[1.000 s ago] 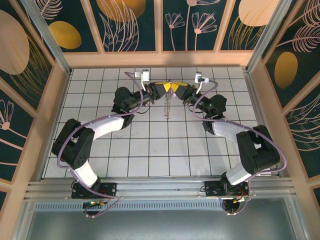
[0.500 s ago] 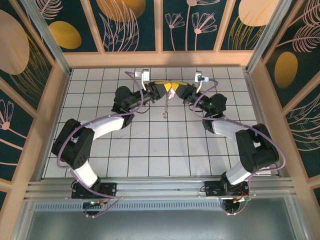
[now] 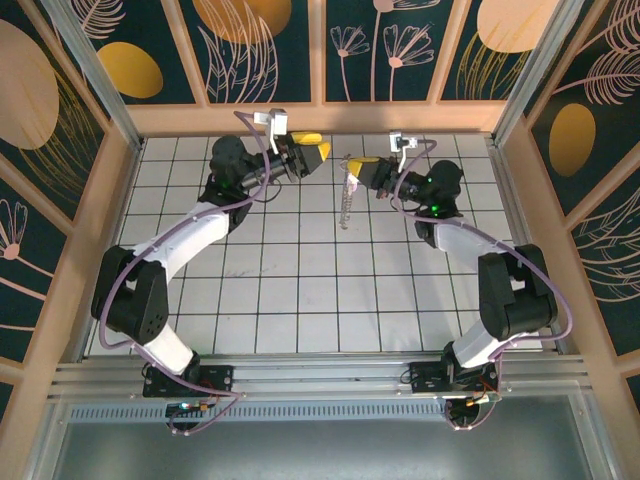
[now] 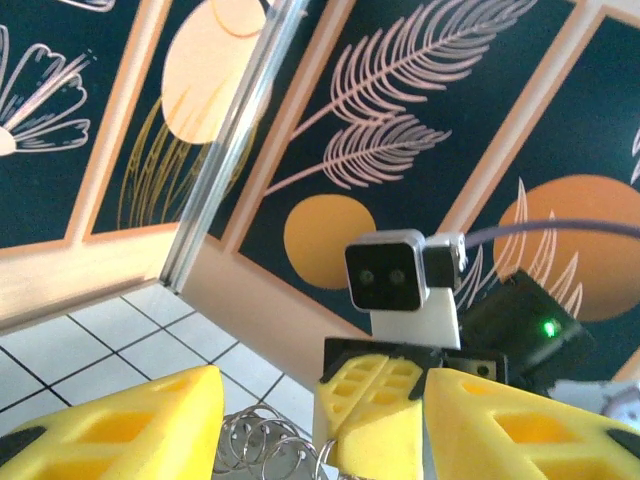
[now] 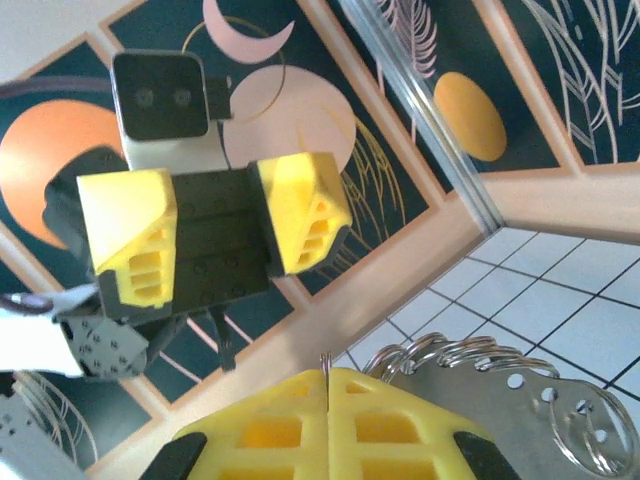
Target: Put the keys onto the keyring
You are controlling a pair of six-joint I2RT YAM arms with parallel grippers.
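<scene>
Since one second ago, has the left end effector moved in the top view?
Yes. The left end effector has backed off leftward, toward the back wall, away from the right end effector holding the keyring.

Left hand point(image 3: 318, 147) open; right hand point(image 3: 355, 163) clamped; facing each other.

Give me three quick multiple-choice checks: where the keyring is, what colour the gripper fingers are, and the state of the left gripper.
1. Where is the keyring?
A. lying by the arm bases
B. hanging from the right gripper
C. hooked on the back wall

2. What colour are the fingers?
A. yellow
B. blue
C. red

3. The left gripper is:
A. shut on the keyring
B. shut on nothing
C. open

Answers:
1 B, it dangles below the shut right fingers.
2 A, both pairs are yellow.
3 C, its fingers stand wide apart.
</scene>
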